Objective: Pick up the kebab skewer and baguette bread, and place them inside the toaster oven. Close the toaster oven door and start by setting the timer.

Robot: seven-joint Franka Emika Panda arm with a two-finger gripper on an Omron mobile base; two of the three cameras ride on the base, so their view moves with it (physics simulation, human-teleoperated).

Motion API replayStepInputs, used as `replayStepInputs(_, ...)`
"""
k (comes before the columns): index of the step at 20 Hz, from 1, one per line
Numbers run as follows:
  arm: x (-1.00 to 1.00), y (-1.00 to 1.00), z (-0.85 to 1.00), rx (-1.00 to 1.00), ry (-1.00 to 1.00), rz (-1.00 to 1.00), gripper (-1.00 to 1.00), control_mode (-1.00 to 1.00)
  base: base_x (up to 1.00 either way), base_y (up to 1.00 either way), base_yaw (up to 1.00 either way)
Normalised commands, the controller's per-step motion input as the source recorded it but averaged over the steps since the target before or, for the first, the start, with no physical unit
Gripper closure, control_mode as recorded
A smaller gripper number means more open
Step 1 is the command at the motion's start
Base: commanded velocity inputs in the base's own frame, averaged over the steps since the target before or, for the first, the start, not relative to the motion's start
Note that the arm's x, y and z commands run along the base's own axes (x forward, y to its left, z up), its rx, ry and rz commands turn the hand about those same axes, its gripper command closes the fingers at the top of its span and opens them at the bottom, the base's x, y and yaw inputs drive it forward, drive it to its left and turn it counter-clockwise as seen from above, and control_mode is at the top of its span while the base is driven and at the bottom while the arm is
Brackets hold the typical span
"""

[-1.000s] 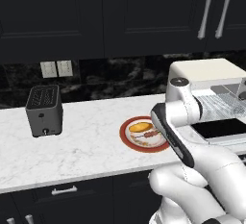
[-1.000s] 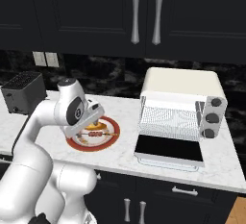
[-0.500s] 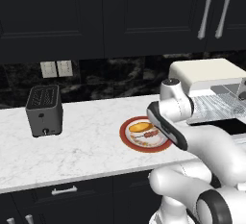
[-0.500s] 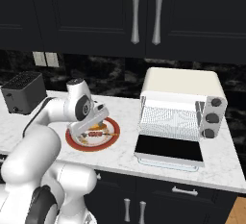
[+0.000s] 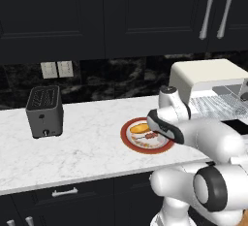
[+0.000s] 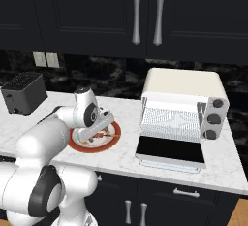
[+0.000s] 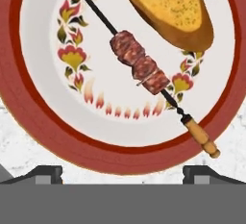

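The kebab skewer (image 7: 141, 67) lies slantwise across the red-rimmed patterned plate (image 7: 43, 122), with reddish-brown meat chunks mid-stick and a wooden handle at the lower right. Beside it on the plate rests the golden baguette bread (image 7: 168, 6). My gripper (image 7: 127, 175) hangs just above the plate, open, with nothing between its fingertips (image 7: 48, 172). From the base views the hand (image 6: 97, 127) covers part of the plate (image 5: 131, 141); the baguette (image 5: 140, 128) and skewer (image 5: 151, 136) peek out. The cream-white toaster oven (image 6: 181, 87) stands to the right, its dark glass door (image 6: 169, 150) dropped open and flat, wire rack showing.
A small black slot toaster (image 5: 44, 111) stands at the left of the white marble counter (image 5: 82, 152). Dark upper cabinets hang above, and wall outlets (image 5: 56, 69) sit on the black backsplash. My own arm (image 5: 203, 135) reaches over the plate from the front.
My arm has swung down and forward, bringing the hand low over the plate. The plate, food and oven have not moved.
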Motion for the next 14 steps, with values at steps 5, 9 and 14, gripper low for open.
replayStepInputs(5, 0.31, -0.05, -0.18, 0.0, 0.0, 0.0, -1.0, -1.0, 0.0, 0.0, 0.0)
replayStepInputs(9, 0.42, 0.0, -0.23, 0.0, 0.0, 0.0, -1.0, -1.0, 0.0, 0.0, 0.0)
replayStepInputs(14, 0.35, 0.0, -0.21, 0.0, 0.0, 0.0, -1.0, -1.0, 0.0, 0.0, 0.0)
